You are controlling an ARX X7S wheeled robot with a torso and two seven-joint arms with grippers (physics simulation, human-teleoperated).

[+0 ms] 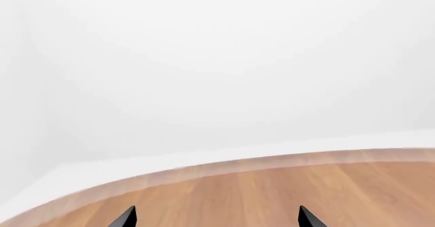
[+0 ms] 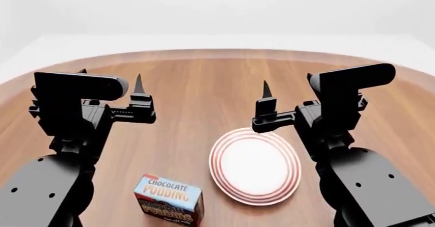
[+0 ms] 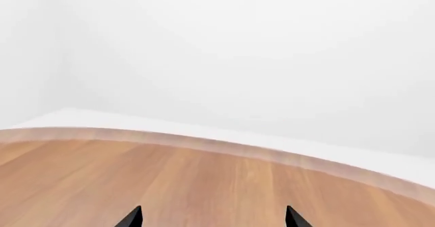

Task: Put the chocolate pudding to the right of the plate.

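Chocolate pudding (image 2: 168,200) is lying flat on the wooden surface (image 2: 204,84), just left of the plate (image 2: 255,167) and apart from it; nothing is gripping it yet; my left fingers (image 2: 138,87) and right fingers (image 2: 266,90) are hovering raised behind both, spread apart and empty, judging by the wide-set tips in the wrist views; bare wood is showing right of the plate, partly hidden by my right arm; near edge is sitting close to the box.
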